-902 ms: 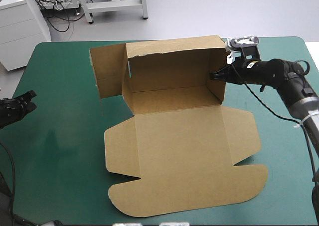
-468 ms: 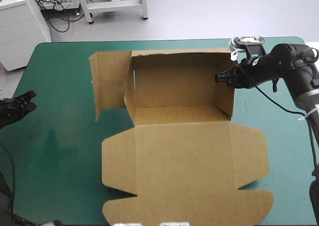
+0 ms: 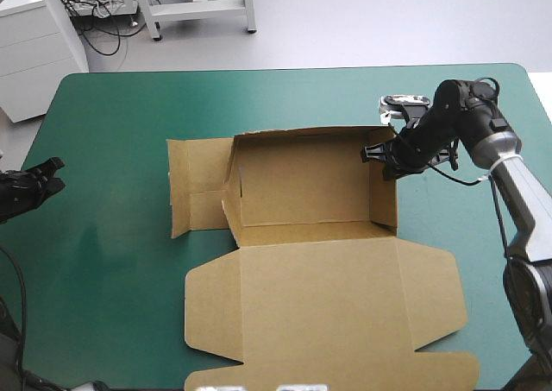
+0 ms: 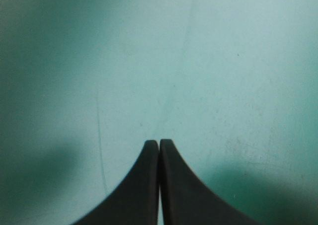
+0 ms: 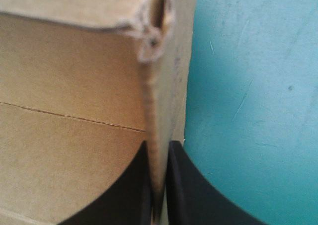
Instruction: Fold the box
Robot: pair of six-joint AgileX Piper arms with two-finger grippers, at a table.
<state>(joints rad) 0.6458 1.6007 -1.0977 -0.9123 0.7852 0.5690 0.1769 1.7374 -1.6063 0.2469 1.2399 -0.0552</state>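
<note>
Clamping box wall w/ R gripper

The box, filling the centre and lower middle of the frame, is plain brown board (its frayed corner edge looks paler). The worktop cover around it is teal-green, faintly scuffed. The left fingers and right fingers are black.
</note>
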